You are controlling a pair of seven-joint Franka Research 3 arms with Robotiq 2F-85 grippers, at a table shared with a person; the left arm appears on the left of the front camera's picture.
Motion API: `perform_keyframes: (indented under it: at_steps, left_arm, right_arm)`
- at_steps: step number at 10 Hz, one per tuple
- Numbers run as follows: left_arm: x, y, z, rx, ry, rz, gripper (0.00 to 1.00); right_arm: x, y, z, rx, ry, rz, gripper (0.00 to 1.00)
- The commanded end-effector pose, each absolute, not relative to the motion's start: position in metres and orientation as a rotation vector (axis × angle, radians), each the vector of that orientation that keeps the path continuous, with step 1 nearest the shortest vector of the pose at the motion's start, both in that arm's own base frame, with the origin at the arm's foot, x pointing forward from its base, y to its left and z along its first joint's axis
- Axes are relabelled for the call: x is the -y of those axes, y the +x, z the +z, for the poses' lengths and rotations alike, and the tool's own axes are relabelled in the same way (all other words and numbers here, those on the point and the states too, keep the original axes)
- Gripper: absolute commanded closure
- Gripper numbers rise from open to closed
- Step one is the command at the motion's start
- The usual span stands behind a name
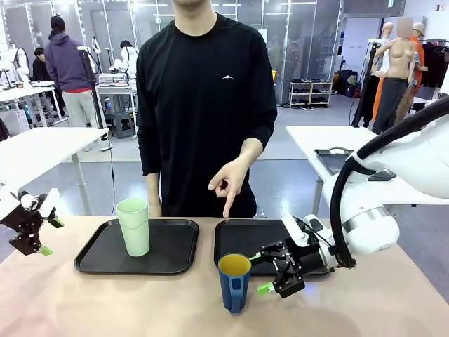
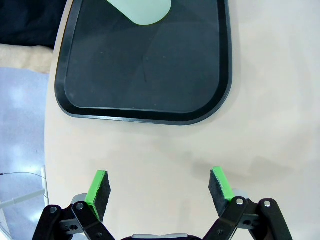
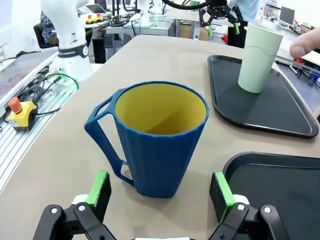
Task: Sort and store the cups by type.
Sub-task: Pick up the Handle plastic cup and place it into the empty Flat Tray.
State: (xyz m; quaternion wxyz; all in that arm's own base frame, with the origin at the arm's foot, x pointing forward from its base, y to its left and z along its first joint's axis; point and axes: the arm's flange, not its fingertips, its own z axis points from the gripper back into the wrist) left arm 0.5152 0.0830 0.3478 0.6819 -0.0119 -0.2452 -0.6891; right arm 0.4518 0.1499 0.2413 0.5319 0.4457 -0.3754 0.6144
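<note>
A dark blue mug point(image 1: 234, 280) with a yellow inside stands upright on the bare table point(image 1: 140, 302), just in front of the near edge of the right-hand black tray point(image 1: 242, 239) and not on it. The right gripper point(image 1: 269, 272) lies low beside the mug on its right, jaws spread wide and holding nothing; in the right wrist view the mug point(image 3: 155, 140) stands just ahead of the two green pads point(image 3: 100, 186), close to the gap between them but not yet inside it, with its handle turned to picture left. The pale mint-green tumbler point(image 1: 133, 226) stands upright on the left-hand black tray point(image 1: 175, 249) (toward that tray's middle-left), well apart from the mug. The left gripper point(image 1: 48, 236) hovers at the table's left edge, clear of both cups, its fingers parted and empty; its wrist view looks down on bare tabletop with the left tray's rim point(image 2: 145, 116) ahead and the tumbler's base point(image 2: 142, 11) at the top edge. The person's hand point(image 1: 230, 181) across the table points one finger down toward the right-hand tray.
</note>
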Motion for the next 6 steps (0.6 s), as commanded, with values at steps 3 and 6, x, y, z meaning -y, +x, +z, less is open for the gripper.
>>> perform_keyframes:
  at_steps: [3, 6]
  left_arm:
    - [-0.084, 0.514, 0.348, 0.578, -0.023, -1.550, 0.00]
    - [-0.084, 0.514, 0.348, 0.578, -0.023, -1.550, 0.00]
  right_arm:
    - [-0.164, 0.455, 0.229, 0.948, 1.116, 1.449, 0.00]
    - [-0.173, 0.456, 0.222, 0.947, 1.161, 1.448, 0.00]
